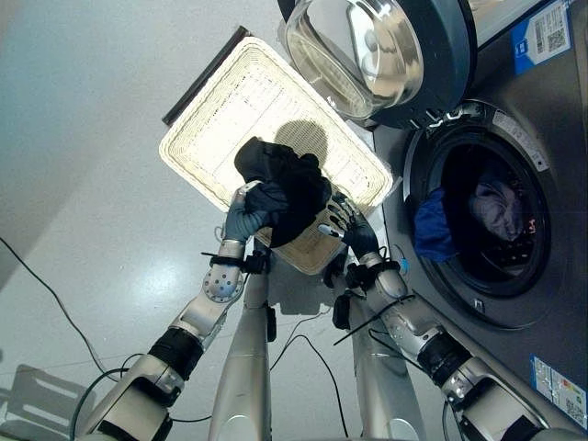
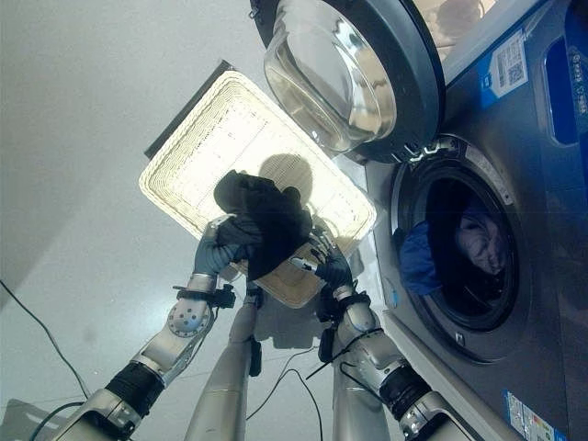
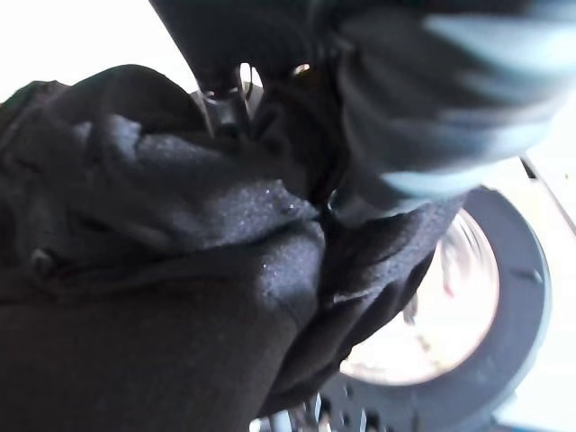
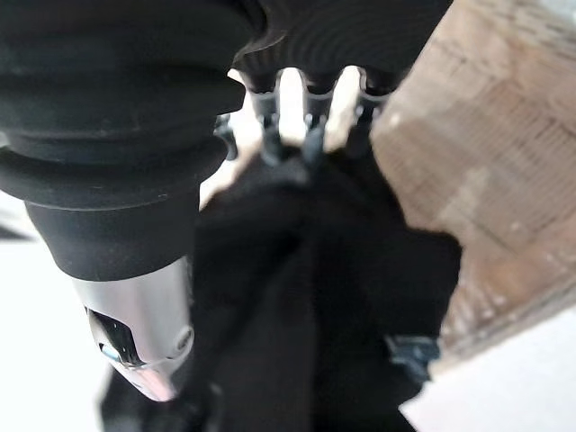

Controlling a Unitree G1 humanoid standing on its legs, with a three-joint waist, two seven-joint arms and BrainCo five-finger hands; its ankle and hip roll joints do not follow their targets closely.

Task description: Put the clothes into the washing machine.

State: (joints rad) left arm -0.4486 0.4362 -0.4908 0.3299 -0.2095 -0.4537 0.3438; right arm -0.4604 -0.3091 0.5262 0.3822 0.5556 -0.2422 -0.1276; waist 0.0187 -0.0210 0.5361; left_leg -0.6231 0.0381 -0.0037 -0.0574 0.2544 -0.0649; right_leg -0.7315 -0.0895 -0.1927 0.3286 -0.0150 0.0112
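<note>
Nearest to us, our left hand [image 1: 246,219] and right hand [image 1: 354,230] were raised over the near edge of the wicker basket [image 1: 211,138], both at the black garment [image 1: 287,188]. Our left fingers [image 1: 260,197] were curled into the dark cloth and clenched a fold of it; the left wrist view showed black fabric bunched right against the hand. Our right hand sat at the other side of the same garment, its fingers [image 4: 310,135] reaching into the cloth in the right wrist view, but they were spread open and not grasping it. The garment hung between the two hands, lifted above the basket's near rim, with part of it draped down over that edge.

Beyond the hands, the pale basket lay on the grey floor [image 1: 83,138], just beside the washing machine [image 1: 551,184]. Off to our right, the machine's round door [image 1: 386,46] stood swung open above the basket's far corner. Farthest in, the drum opening [image 1: 487,211] already held clothes: a blue piece [image 1: 430,225] hung over its lip, and a lighter bundle [image 1: 496,207] lay deeper inside.
</note>
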